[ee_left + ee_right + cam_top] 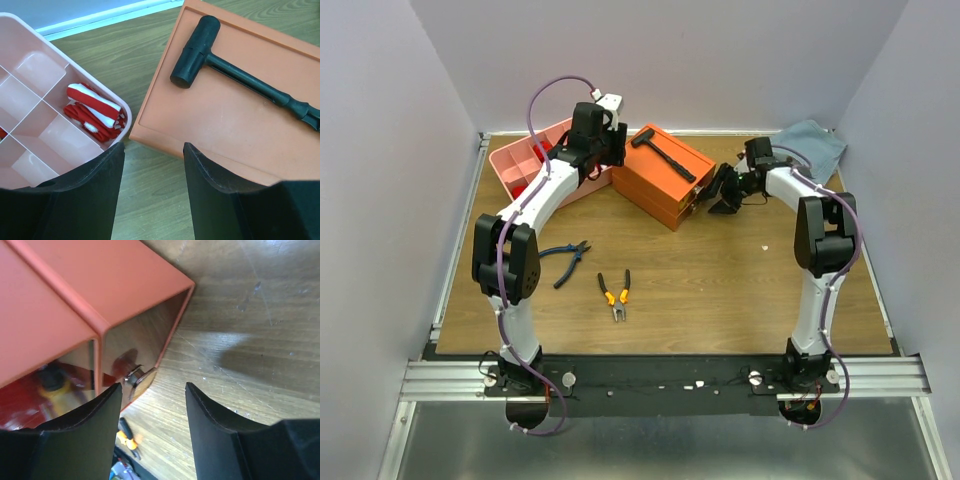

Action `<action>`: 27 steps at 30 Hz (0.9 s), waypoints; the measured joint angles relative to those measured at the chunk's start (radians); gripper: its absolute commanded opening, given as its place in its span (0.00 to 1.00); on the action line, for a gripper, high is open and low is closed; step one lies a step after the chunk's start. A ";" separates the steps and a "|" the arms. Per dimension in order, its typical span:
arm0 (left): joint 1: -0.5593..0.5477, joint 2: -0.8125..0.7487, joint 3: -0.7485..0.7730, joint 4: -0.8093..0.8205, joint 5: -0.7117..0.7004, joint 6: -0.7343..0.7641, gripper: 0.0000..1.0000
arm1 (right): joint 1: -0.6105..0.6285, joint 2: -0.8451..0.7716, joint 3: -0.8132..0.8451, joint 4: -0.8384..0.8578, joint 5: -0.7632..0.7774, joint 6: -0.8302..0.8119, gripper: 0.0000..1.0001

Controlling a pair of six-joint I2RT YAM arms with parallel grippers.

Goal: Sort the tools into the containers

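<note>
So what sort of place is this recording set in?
Probably a lab robot cell, not a real workshop: plain walls box in a wooden table, the left arm and right arm bolt to a metal rail, and the hammer and orange-handled pliers look staged.

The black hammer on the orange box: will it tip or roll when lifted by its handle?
The black hammer would likely tip head-down if gripped far along the handle, as its thick head sits at one end. The head looks cylindrical, so a push may roll it on the flat top of the orange box.
</note>
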 measured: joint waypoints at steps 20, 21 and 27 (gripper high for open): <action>0.000 0.000 0.002 0.004 -0.007 -0.018 0.61 | 0.012 -0.131 -0.137 -0.116 0.202 0.042 0.45; 0.000 0.000 0.002 0.005 -0.007 -0.022 0.61 | -0.002 -0.148 -0.159 -0.119 0.203 0.039 0.45; 0.000 0.000 0.003 0.008 -0.006 -0.037 0.61 | -0.066 -0.235 -0.257 -0.143 0.241 0.016 0.44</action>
